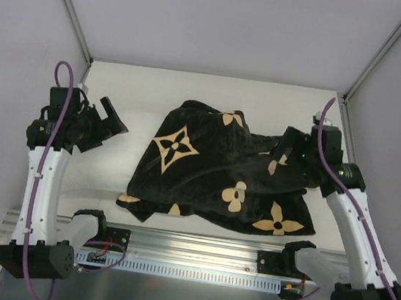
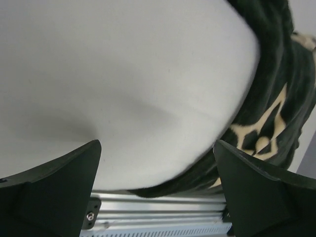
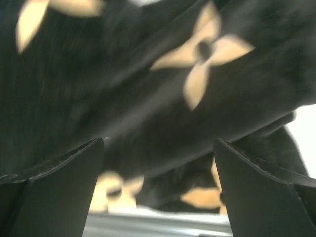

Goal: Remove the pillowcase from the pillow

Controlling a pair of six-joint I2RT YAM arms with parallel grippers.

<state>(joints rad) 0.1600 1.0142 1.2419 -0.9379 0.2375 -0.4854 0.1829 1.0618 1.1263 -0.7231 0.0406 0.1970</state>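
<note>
The black pillowcase [image 1: 219, 175] with tan flower and star motifs lies crumpled over the middle of the table. The white pillow [image 1: 114, 161] sticks out from its left side. My left gripper [image 1: 112, 120] hangs open above the pillow's bare left part. In the left wrist view the pillow [image 2: 123, 84] fills the frame, the pillowcase [image 2: 276, 98] is bunched at its right, and nothing sits between the spread fingers of the gripper [image 2: 158, 187]. My right gripper [image 1: 285, 150] is open at the cover's right edge. Its wrist view shows the pillowcase [image 3: 148, 98] close beyond the empty, open gripper [image 3: 158, 187].
An aluminium rail [image 1: 195, 249] runs along the near table edge between the arm bases. White walls and slanted frame posts [image 1: 71, 7] close in the table on the left, right and back.
</note>
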